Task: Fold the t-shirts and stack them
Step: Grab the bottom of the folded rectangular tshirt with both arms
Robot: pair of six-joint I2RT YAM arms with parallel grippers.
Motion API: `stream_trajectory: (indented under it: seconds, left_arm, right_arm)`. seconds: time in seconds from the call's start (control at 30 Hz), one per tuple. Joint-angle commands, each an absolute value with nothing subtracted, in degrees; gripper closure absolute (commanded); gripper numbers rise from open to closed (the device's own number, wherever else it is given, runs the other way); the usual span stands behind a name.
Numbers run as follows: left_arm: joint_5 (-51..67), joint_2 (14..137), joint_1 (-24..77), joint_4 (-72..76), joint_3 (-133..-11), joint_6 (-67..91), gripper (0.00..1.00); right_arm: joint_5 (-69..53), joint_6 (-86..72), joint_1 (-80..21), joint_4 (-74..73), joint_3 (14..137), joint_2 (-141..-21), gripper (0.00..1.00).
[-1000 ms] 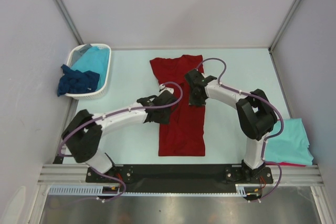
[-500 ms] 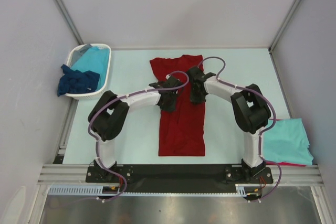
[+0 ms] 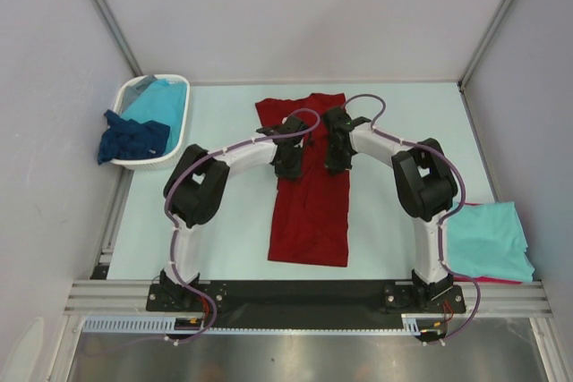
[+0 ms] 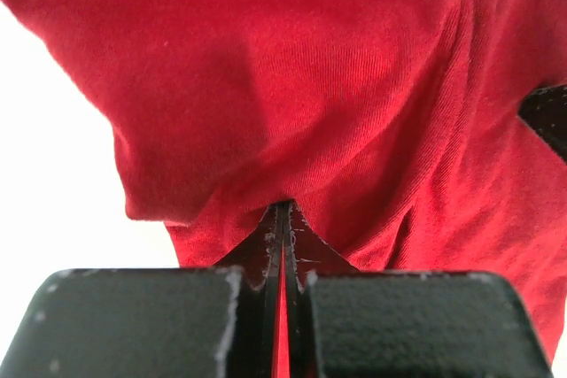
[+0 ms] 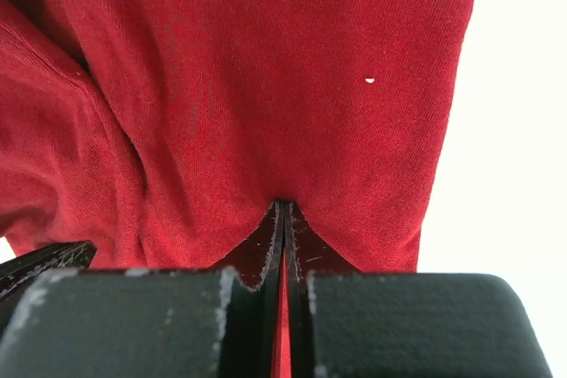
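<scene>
Both the left end effector (image 4: 283, 210) and right end effector (image 5: 283, 207) are clenched on the dark red t-shirt (image 3: 310, 221).

This is a robotics lab test cell. Two white-and-black robot arms, the left arm (image 3: 192, 194) and the right arm (image 3: 421, 187), carry looped purple cables and are bolted to a black base plate (image 3: 304, 292) on an aluminium extrusion rail (image 3: 107, 295) at the near edge of a pale mint table (image 3: 224, 131). Plain grey panel walls (image 3: 304, 15), set in metal frame posts (image 3: 101, 11), box the table in on three sides. A slotted cable duct (image 3: 125, 323) runs below the rail. The laundry looks staged: a white plastic basket (image 3: 159, 78) and a dark red t-shirt (image 3: 309, 221) partly folded.
</scene>
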State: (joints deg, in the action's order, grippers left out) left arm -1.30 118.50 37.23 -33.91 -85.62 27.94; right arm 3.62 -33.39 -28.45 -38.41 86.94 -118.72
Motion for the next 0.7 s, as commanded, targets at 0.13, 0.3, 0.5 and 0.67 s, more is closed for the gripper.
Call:
stream_trajectory:
  seconds: [0.13,0.3,0.5,0.67]
  left_arm:
    - [1.58,123.13,35.95,-33.13,-91.40,28.21,1.00]
    - [1.76,126.03,34.46,-34.80,-96.06,28.13,1.00]
    - [2.02,128.23,32.35,-35.95,-99.93,28.30,1.00]
    - [2.28,130.86,30.15,-37.44,-104.22,27.86,1.00]
  right_arm:
    - [2.73,-33.75,-26.11,-34.63,88.77,-123.22,1.00]
    - [1.85,-34.19,-24.88,-35.24,92.28,-125.67,1.00]
    - [1.41,-33.14,-24.00,-38.22,101.32,-129.54,1.00]
    - [1.67,-31.91,-23.47,-41.83,110.63,-134.47,1.00]
